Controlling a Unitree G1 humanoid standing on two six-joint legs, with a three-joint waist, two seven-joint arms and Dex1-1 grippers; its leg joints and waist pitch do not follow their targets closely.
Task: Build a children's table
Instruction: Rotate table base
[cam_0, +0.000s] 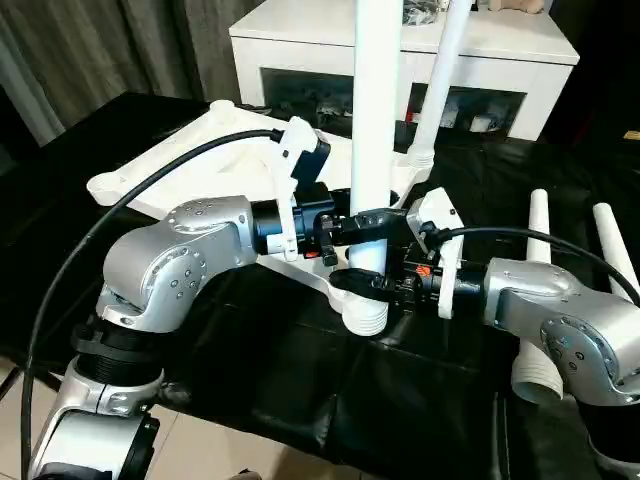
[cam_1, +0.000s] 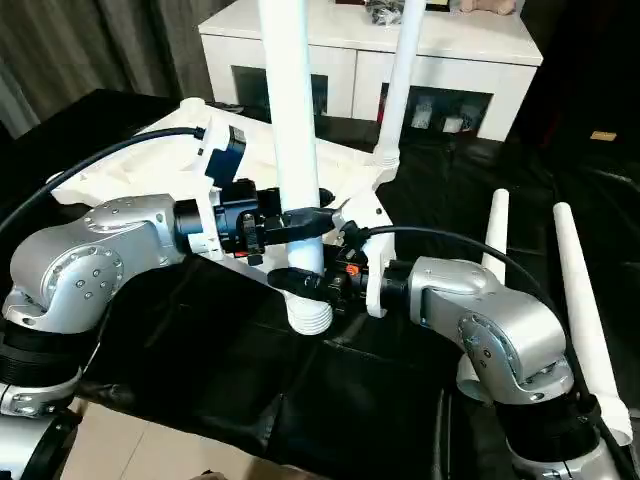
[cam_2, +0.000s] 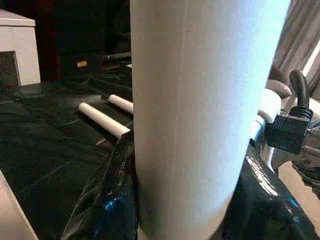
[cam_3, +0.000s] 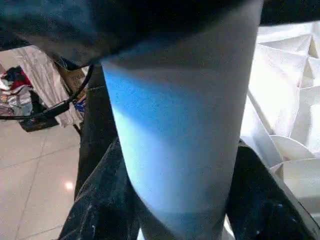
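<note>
The white tabletop (cam_0: 190, 165) lies upside down on the black-covered bench, its ribbed underside (cam_3: 292, 95) facing up. A white leg (cam_0: 377, 120) stands upright at the tabletop's near corner, its threaded end (cam_0: 366, 318) at the bottom. My left gripper (cam_0: 362, 226) is shut on this leg from the left. Just below it, my right gripper (cam_0: 372, 284) wraps the same leg from the right. The leg (cam_2: 200, 115) sits between the left gripper's fingers in the left wrist view. A second leg (cam_0: 442, 80) stands upright in the far corner socket (cam_0: 418, 158).
Two loose white legs (cam_1: 497, 225) (cam_1: 585, 310) lie on the black cover partly behind my right arm. A white cabinet (cam_0: 500, 50) with glass-fronted shelves stands behind the bench. Tiled floor (cam_0: 200, 450) shows past the bench's near edge.
</note>
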